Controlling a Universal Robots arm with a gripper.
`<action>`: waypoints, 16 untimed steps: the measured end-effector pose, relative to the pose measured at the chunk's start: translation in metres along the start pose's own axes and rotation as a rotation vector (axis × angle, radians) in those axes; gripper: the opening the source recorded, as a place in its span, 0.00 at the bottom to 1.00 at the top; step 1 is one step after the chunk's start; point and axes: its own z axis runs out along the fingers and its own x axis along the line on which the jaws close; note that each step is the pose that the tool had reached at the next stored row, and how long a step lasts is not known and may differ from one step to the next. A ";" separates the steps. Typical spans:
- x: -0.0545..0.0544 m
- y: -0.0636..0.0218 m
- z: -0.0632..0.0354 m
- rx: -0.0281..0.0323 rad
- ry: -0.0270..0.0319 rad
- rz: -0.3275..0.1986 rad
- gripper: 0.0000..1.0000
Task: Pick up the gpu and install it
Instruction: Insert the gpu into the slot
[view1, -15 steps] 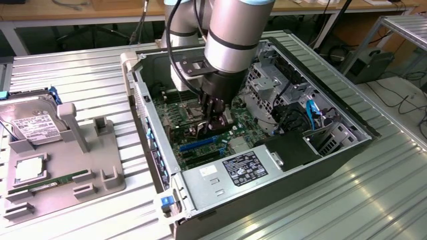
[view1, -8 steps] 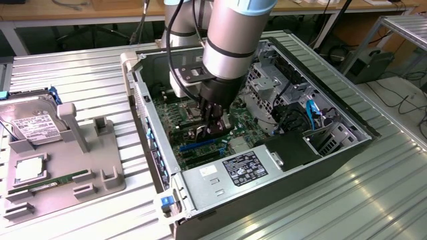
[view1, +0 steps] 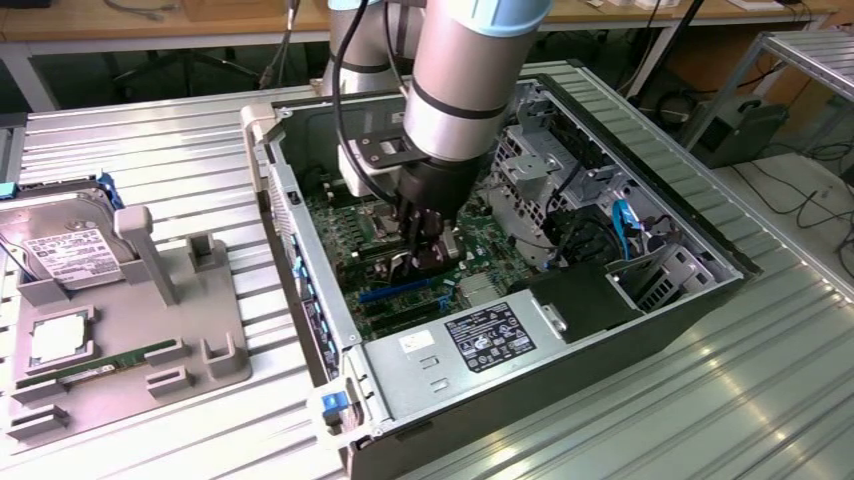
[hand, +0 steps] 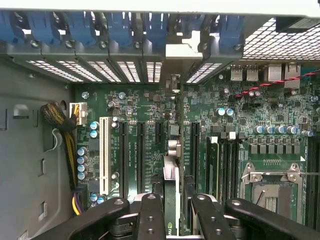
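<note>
1. GPU (view1: 424, 262) in the exterior view: a dark card clamped edge-on in the gripper (view1: 422, 258), inside the open PC case (view1: 694, 290), low over the motherboard (view1: 470, 262) near the blue slot (view1: 395, 292).
2. Same view, outside the case: grey parts tray (view1: 200, 360) at the exterior view's left carries a hard drive (view1: 64, 252), a CPU (view1: 60, 335) and a green memory stick (view1: 100, 360).
3. Wrist view: black fingers (hand: 150, 215) squeeze the GPU (hand: 171, 200) from both sides. Card stands on edge between them, over the expansion slots (hand: 141, 150), its bracket end toward the case's rear slot openings (hand: 175, 70).
4. CPU socket (hand: 272, 187) sits beside the memory slots (hand: 225, 165); white PCI slot (hand: 104, 155) lies further off.
</note>
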 end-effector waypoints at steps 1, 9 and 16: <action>0.000 -0.0001 0.0004 -0.0010 -0.0001 0.000 0.26; -0.001 -0.0002 0.0047 -0.0179 -0.0006 0.012 0.26; -0.003 0.0026 0.0177 -0.0308 -0.0008 0.008 0.26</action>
